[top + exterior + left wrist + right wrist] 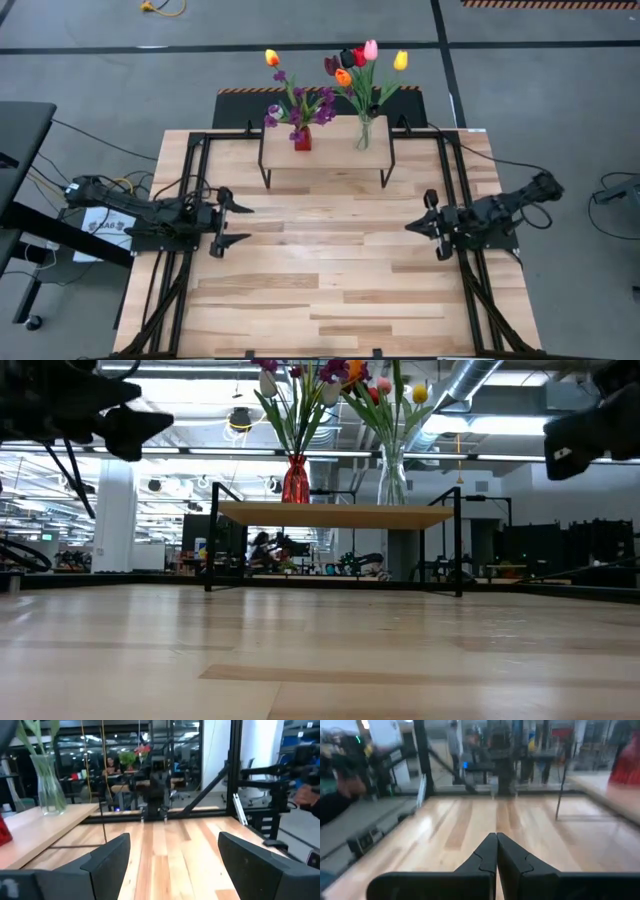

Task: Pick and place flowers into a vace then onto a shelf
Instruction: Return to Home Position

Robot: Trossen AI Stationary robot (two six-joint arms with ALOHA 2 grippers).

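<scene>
The flowers are seen standing in a red vase and a transparent vase, both set on the shelf at the far middle of the tabletop. The placing is judged done, and the return to rest is in hand. The left gripper is held at the left, fingers apart and empty. The right gripper is held at the right, fingers pressed together on nothing. Only a retreat clear of the shelf is called for next.
</scene>
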